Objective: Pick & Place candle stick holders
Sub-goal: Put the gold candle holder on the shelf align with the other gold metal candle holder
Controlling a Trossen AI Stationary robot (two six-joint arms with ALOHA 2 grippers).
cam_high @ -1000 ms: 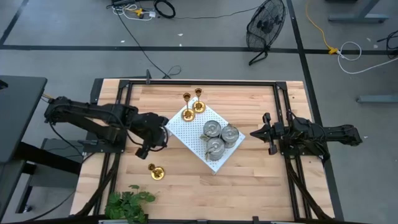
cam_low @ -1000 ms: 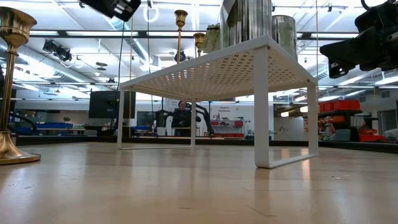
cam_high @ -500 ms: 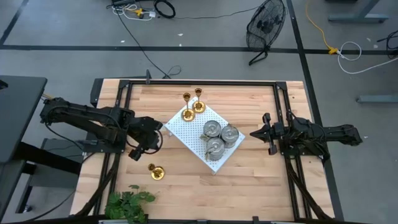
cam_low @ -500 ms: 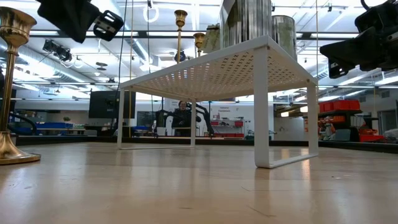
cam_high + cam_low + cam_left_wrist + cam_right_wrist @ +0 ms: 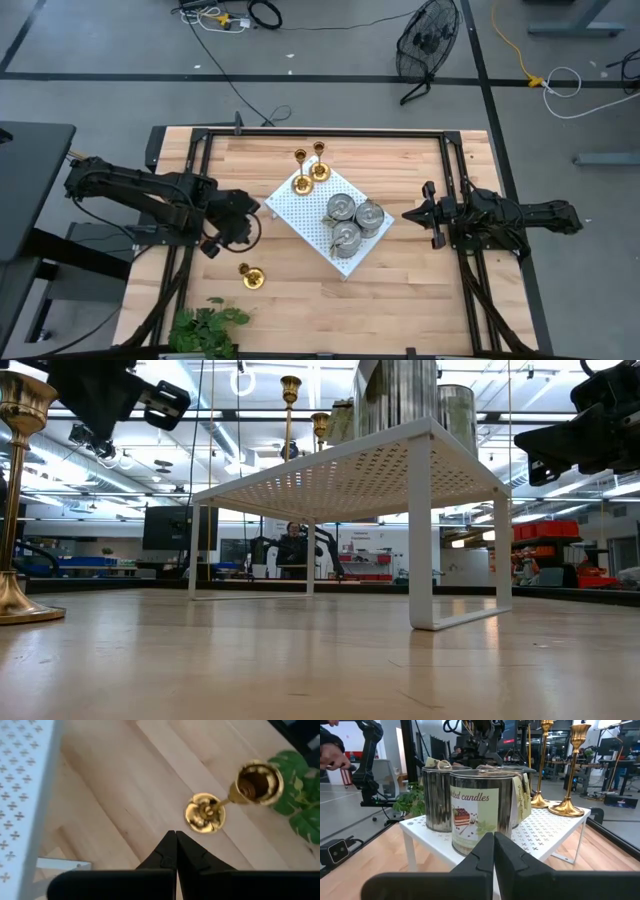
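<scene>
Left gripper (image 5: pixel 175 851) is pinched fully closed with nothing in it, hovering over the table (image 5: pixel 400 290). One brass candle stick holder (image 5: pixel 206 811) stands just ahead of its tips. Right gripper (image 5: pixel 493 851) is closed and empty too, pointing at the silver-grey candle tins on the white board (image 5: pixel 547 832) right in front.
</scene>
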